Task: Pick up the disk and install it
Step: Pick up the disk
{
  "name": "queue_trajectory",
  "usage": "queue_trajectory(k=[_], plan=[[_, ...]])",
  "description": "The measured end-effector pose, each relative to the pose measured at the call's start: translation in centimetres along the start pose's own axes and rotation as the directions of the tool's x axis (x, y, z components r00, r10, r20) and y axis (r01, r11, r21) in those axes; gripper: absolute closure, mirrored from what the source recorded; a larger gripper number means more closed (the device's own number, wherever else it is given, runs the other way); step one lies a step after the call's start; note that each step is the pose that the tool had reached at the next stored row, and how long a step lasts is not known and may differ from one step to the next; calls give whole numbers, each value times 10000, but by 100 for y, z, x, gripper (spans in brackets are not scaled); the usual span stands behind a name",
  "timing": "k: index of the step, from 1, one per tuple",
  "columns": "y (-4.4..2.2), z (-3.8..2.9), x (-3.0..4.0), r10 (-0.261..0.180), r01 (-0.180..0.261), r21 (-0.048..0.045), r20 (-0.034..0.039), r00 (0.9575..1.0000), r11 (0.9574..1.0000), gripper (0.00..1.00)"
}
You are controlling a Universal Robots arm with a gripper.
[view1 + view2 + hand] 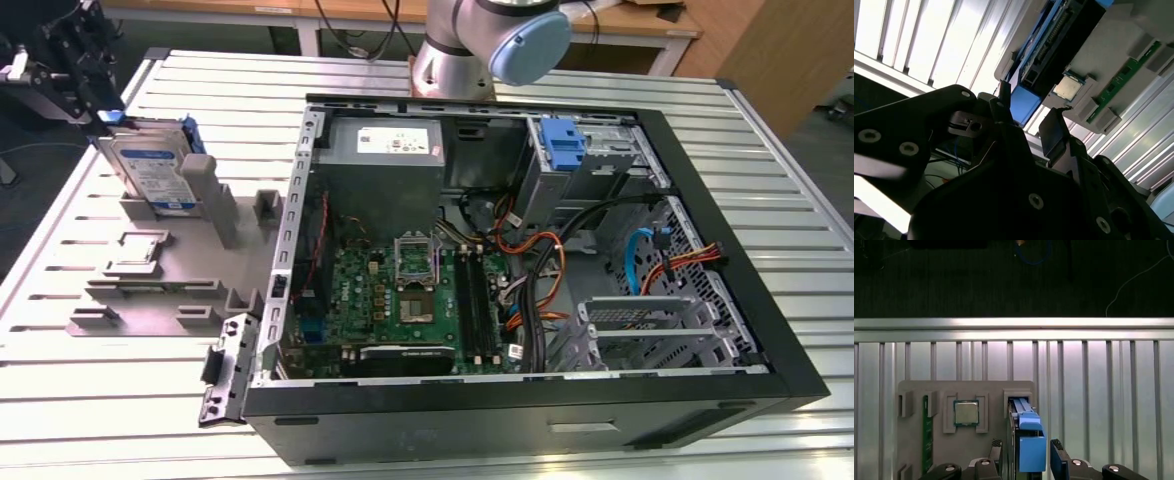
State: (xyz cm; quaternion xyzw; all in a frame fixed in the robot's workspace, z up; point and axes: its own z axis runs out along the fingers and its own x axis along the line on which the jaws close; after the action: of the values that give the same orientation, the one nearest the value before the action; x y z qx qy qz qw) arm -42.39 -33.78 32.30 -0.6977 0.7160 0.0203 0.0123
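Disk (pixel 151 172) was seen standing on edge in a grey holder (pixel 220 205) at the upper left of the exterior view. Its labelled silver body was framed in blue plastic. The holder was set on a slatted metal table (pixel 107 400), to the exterior view's left of an open computer case (pixel 507 420). The gripper (pixel 1026 445) was positioned directly over the disk's upper end. In both wrist views its two black fingers (pixel 1056 452) were held apart, one on each side of the blue frame, and nothing was clamped between them. Beside the disk, a small square chip (pixel 966 413) and a green memory stick (pixel 927 432) were seated in the same grey holder. The arm's base (pixel 467 40) was mounted behind the case, at the top of the exterior view.
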Motion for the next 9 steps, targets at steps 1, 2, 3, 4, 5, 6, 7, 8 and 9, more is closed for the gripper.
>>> queue_trajectory(k=[1, 2, 3, 4, 5, 6, 7, 8, 9], plan=[[1, 10, 1, -12, 12, 0, 0, 10000, 10000, 50], [2, 19, 1, -28, 28, -2, -1, 10000, 10000, 50], [3, 28, 1, -51, 51, -2, -4, 10000, 10000, 50], [4, 38, 1, -74, 74, -1, -6, 10000, 10000, 50], [5, 48, 2, -89, 89, -1, -8, 10000, 10000, 50], [5, 61, 2, -99, 99, -1, -8, 10000, 10000, 50], [5, 77, 3, -105, 105, -2, -8, 9999, 9999, 50], [5, 90, 3, -112, 112, -1, -8, 9999, 9999, 50], [4, 104, 4, -121, 121, -1, -8, 9999, 9999, 50]])
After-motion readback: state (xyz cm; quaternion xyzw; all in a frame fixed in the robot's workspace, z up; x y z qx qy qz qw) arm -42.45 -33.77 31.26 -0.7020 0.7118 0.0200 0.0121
